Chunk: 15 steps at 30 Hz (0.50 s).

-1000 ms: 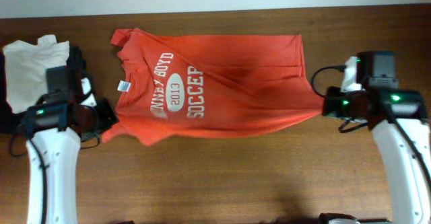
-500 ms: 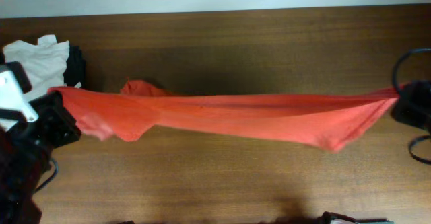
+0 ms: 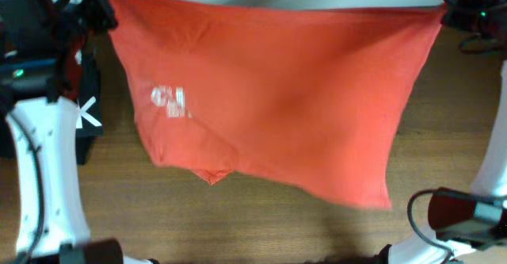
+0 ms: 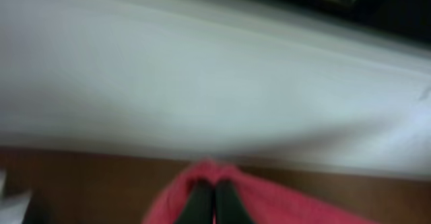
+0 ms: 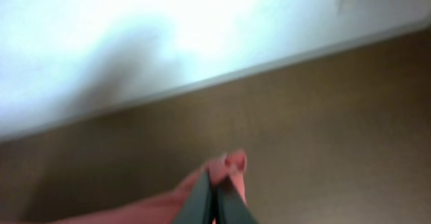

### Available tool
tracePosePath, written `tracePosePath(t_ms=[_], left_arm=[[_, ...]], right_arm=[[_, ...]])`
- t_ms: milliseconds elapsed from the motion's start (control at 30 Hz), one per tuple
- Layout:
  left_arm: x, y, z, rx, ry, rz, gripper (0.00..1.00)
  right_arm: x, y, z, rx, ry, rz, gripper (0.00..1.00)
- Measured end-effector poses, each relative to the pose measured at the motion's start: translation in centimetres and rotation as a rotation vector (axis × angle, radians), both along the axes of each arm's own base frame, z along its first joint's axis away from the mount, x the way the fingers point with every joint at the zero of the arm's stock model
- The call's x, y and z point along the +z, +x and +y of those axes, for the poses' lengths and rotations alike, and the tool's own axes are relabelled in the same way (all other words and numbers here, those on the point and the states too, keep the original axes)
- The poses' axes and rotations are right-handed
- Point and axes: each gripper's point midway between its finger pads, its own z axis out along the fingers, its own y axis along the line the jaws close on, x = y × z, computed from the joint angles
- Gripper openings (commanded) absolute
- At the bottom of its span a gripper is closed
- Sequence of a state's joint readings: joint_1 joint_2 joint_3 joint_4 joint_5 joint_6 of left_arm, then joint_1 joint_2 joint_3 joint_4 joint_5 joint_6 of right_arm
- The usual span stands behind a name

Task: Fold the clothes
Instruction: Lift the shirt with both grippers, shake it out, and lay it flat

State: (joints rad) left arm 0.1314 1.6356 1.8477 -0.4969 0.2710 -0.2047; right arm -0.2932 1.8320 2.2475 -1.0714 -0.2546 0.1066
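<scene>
The orange-red T-shirt [image 3: 277, 97] hangs spread out high above the table, stretched between both grippers and close to the overhead camera. Faint white lettering [image 3: 170, 101] shows through at its left. My left gripper [image 3: 101, 4] is shut on the shirt's top left corner; the left wrist view shows the closed fingers [image 4: 214, 196] with red cloth [image 4: 269, 197] bunched around them. My right gripper [image 3: 447, 12] is shut on the top right corner; the right wrist view shows the closed fingers [image 5: 215, 197] pinching a fold of cloth [image 5: 232, 163].
A black folded garment with white letters [image 3: 87, 117] lies at the table's left edge, partly hidden by the left arm. The wooden table [image 3: 261, 224] shows below the shirt. A white wall runs along the far edge [image 4: 202, 83].
Both grippers have lifted the shirt off the table and raised it toward the back; it went from lying flat, to a stretched band, to a hanging spread sheet.
</scene>
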Motion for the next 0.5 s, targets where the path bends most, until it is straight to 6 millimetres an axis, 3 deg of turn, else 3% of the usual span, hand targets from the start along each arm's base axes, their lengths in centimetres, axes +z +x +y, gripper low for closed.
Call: tracePosePath(t_ms=[67, 100, 133, 167, 233, 333, 367, 433, 500], left_arm=[[2.4, 2.7, -0.3, -0.01, 0.015, -0.158, 0.0], [3.6, 3.1, -0.1, 0.0, 0.014, -0.213, 0.0], [5.5, 3.2, 0.4, 0.03, 0.016, -0.29, 0.0], [6.4, 3.1, 0.7, 0.043, 0.016, -0.314, 0.0], [10.3, 2.2, 1.2, 0.071, 0.019, -0.396, 0.0], [13.4, 0.0, 1.7, 0.09, 0.022, -0.382, 0.0], [12.9, -0.7, 1.5, 0.081, 0.02, -0.327, 0.0], [8.7, -2.3, 0.3, 0.024, -0.004, -0.12, 0.0], [0.5, -4.4, -0.7, -0.012, -0.054, 0.22, 0.0]], right_arm=[[2.4, 2.5, -0.5, -0.015, 0.014, -0.14, 0.04], [5.3, 3.4, -0.6, -0.025, 0.023, -0.252, 0.04], [6.6, 3.5, -0.6, -0.027, 0.028, -0.295, 0.04], [7.5, 3.3, -0.5, -0.031, 0.032, -0.313, 0.04], [9.9, 2.0, -0.5, -0.054, 0.023, -0.346, 0.04], [9.4, -0.7, -1.3, -0.134, -0.014, -0.26, 0.04], [7.4, -2.2, -1.9, -0.18, -0.027, -0.157, 0.04], [4.6, -3.7, -2.6, -0.224, -0.056, -0.026, 0.04], [0.2, -5.2, -3.2, -0.244, -0.081, 0.16, 0.04]])
